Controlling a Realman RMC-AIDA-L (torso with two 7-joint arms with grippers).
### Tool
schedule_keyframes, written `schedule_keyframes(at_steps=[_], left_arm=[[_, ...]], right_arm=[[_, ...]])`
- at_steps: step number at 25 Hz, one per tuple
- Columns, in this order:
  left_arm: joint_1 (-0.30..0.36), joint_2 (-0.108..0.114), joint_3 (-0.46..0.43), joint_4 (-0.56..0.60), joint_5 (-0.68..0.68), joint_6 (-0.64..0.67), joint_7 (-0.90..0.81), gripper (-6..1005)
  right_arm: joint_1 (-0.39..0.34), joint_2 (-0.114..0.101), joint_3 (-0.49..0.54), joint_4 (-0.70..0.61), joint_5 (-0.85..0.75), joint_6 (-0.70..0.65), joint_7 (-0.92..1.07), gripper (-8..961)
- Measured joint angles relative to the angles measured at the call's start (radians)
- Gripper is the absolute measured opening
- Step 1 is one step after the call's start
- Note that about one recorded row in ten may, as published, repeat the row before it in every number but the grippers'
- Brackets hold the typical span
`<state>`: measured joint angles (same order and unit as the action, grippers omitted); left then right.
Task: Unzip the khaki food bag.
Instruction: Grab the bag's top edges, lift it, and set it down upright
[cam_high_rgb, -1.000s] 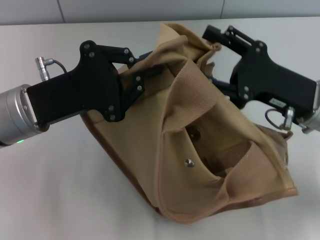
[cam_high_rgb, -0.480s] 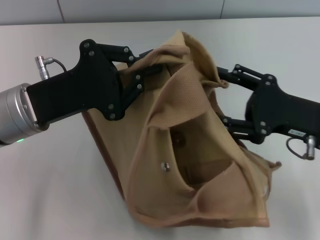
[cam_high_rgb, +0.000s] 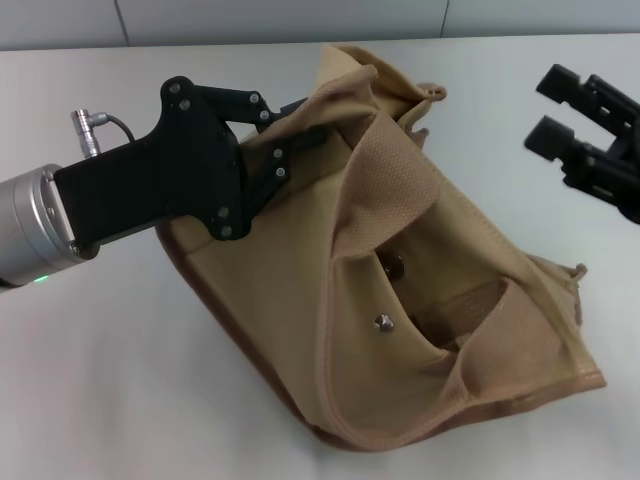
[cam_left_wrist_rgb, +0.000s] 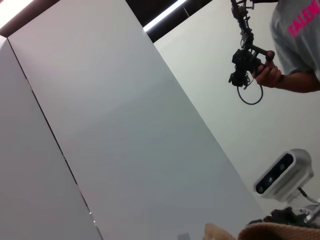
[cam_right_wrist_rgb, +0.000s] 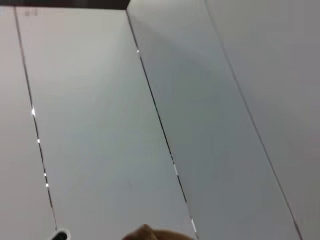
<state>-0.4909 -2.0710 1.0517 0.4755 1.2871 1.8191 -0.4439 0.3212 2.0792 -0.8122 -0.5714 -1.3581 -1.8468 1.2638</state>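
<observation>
The khaki food bag (cam_high_rgb: 280, 290) lies tilted on the white table, its top opening toward the back. One wide webbing handle (cam_high_rgb: 385, 190) folds over the front pocket, whose snap button (cam_high_rgb: 382, 322) shows. My left gripper (cam_high_rgb: 292, 128) is shut on the bag's top edge at the back left and holds that corner up. My right gripper (cam_high_rgb: 548, 108) is open and empty, off to the right of the bag and apart from it. The zipper is not visible. A sliver of the bag shows in the left wrist view (cam_left_wrist_rgb: 260, 232).
The white table (cam_high_rgb: 120, 380) spreads around the bag, with a wall seam behind it. The left wrist view shows wall panels and a person (cam_left_wrist_rgb: 295, 40) holding a black device. The right wrist view shows wall panels and a sliver of the bag.
My right gripper has pulled back from the bag's top edge to the right, still open. The bag has sagged back toward the right. The left gripper has not moved.
</observation>
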Motion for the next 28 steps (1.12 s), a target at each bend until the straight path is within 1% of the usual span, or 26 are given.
schedule_keyframes(at_steps=[5,8,12,17,20,23,28], left_arm=[[0.0,0.0,0.001,0.0,0.002,0.0,0.006,79],[0.0,0.0,0.001,0.0,0.003,0.002,0.01,79],[0.0,0.0,0.001,0.0,0.003,0.003,0.01,79],[-0.005,0.0,0.001,0.0,0.003,0.001,0.01,79],[-0.006,0.0,0.001,0.0,0.004,0.001,0.01,79],[-0.006,0.0,0.001,0.0,0.004,0.001,0.01,79],[-0.01,-0.001,0.0,0.0,0.004,0.001,0.009,79]], right_arm=[[0.025,0.003,-0.013,0.009,-0.005,0.023,0.015,820],[0.044,0.004,-0.045,0.005,-0.007,0.039,0.015,819],[0.058,0.001,-0.09,-0.023,-0.021,0.042,0.001,817],[0.052,0.005,-0.11,-0.045,-0.067,0.044,-0.091,621],[0.052,0.007,-0.114,-0.015,-0.071,0.045,-0.186,505],[0.061,0.007,-0.121,0.006,-0.072,0.048,-0.218,389],[0.079,0.007,-0.168,0.013,-0.072,0.063,-0.232,390]])
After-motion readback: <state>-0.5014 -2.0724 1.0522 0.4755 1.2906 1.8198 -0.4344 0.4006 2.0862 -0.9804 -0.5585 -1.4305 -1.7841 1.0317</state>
